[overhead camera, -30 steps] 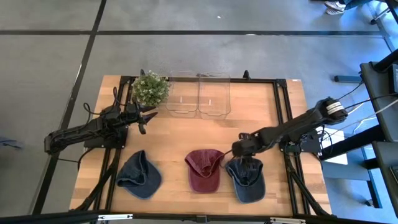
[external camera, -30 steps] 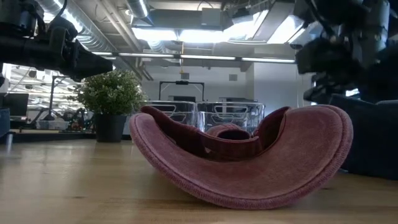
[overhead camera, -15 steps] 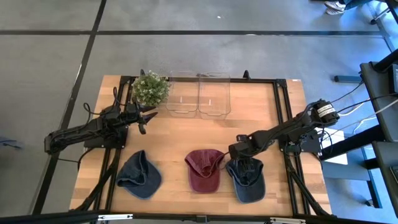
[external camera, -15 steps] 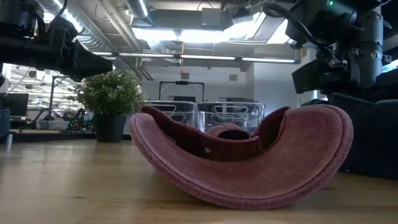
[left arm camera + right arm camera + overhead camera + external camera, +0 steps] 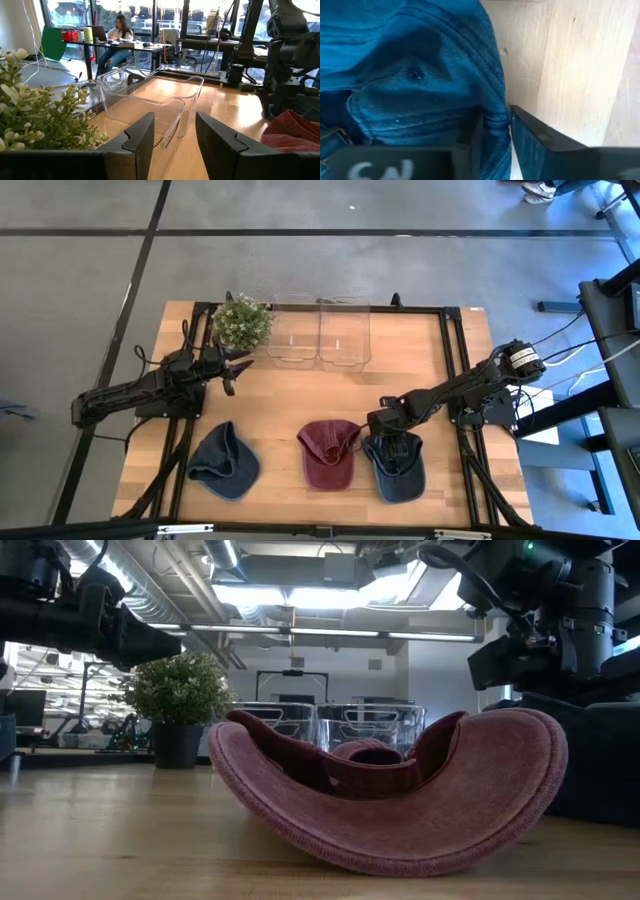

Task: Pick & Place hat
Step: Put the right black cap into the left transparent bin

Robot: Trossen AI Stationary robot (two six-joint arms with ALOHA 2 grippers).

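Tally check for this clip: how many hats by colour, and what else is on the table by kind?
Blue denim hats: 2, left one lying free, right one pinched at its edge by the right gripper
Red hats: 1
Clear bins: 2
Potted plants: 1, beside the waiting left gripper
Total: 6

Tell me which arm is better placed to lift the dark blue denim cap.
The right. Its gripper is already at the dark blue denim cap, fingers closed on the cap's edge in the right wrist view. The left gripper waits open near the small potted plant, far away.
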